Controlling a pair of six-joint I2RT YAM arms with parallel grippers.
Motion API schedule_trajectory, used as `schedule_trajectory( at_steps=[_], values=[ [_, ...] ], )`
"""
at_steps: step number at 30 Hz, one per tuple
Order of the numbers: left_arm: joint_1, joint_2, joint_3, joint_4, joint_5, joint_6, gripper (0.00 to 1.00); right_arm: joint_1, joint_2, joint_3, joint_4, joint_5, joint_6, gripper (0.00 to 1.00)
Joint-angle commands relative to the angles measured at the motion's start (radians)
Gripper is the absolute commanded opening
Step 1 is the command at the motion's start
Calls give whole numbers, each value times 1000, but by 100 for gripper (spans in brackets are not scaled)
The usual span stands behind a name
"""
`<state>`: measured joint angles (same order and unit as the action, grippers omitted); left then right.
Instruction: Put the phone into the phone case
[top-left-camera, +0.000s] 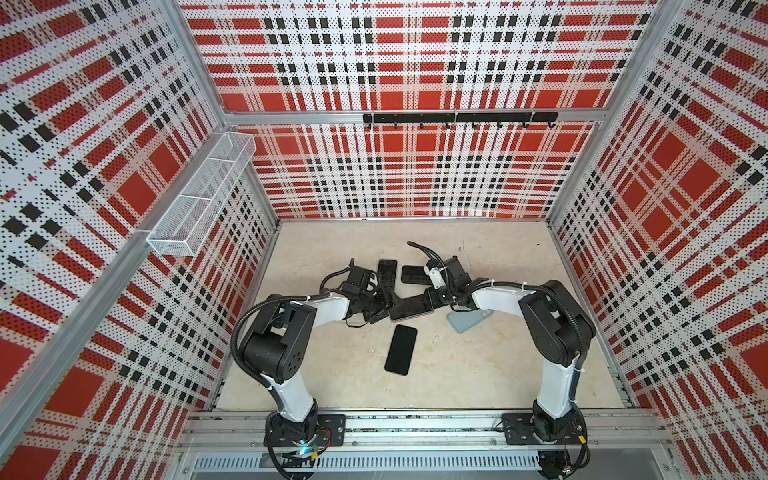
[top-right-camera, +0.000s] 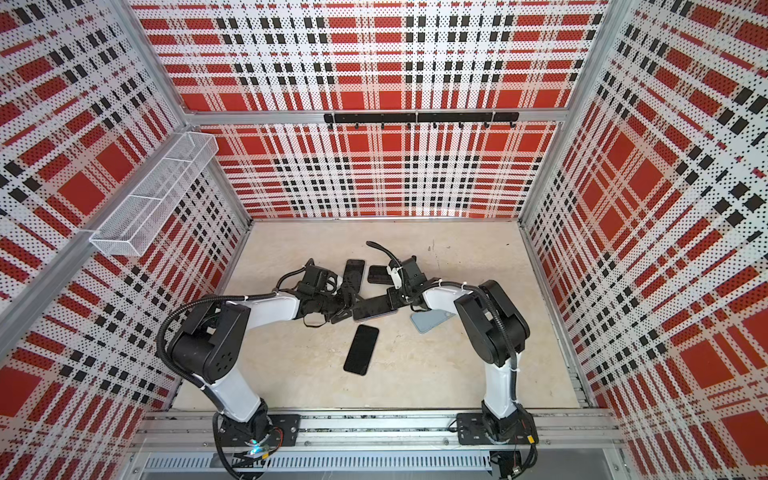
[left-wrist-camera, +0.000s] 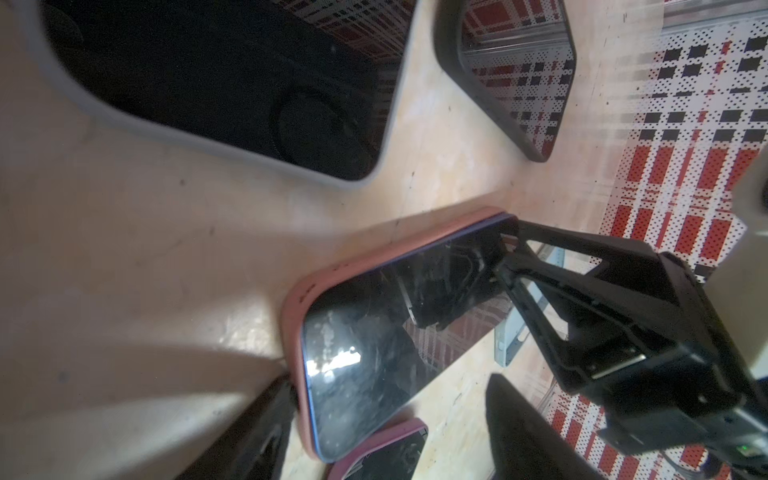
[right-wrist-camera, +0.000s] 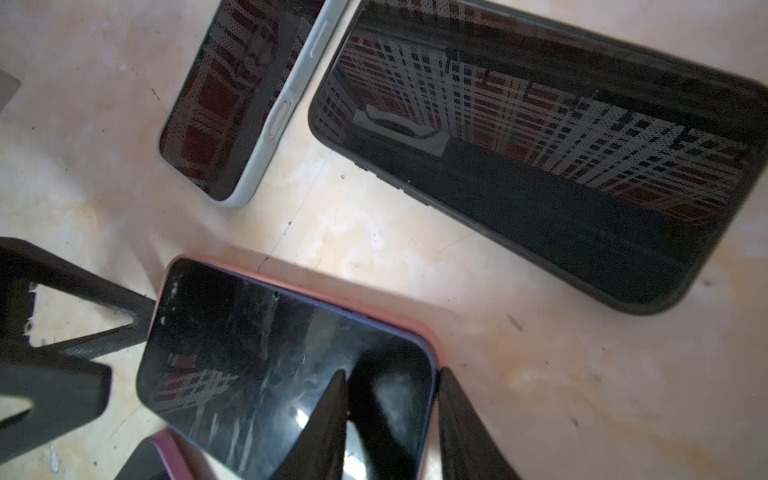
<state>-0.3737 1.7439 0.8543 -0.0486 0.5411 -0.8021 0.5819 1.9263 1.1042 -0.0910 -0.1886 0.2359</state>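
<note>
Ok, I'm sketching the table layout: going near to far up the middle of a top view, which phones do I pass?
Bare black phone → pink-cased phone → dark-cased phone. The grey-cased phone and blue case overlap others in depth, so omitted.

Both top views hang high above the front edge, over the arm bases, and look steeply down and forward to the back wall. They take in the whole table and differ only by a slight sideways offset. The left wrist camera sits very near the table, looking out between its own jaws over the pink-cased phone. The right wrist camera, equally near, looks down past its jaws at the same phone from the opposite end. Both wrist views also share the grey-cased phone and the black-cased phone beyond it.
</note>
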Motion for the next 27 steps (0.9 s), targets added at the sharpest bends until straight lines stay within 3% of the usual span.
schedule_trajectory(
  at_steps=[1,14,17,27],
  values=[
    [7,7,18,-3,6,17,75,62,37,-51,-38,-41,-8,40],
    [9,-44,-14,-48,-32,27,74,107,-38,-81,-130,-14,-7,57],
    [10,-53,-18,-73,-48,38,74,111,-45,-77,-155,-30,-12,66],
    [12,-78,-24,-107,-76,48,73,119,4,-40,-227,15,-22,65]
  ],
)
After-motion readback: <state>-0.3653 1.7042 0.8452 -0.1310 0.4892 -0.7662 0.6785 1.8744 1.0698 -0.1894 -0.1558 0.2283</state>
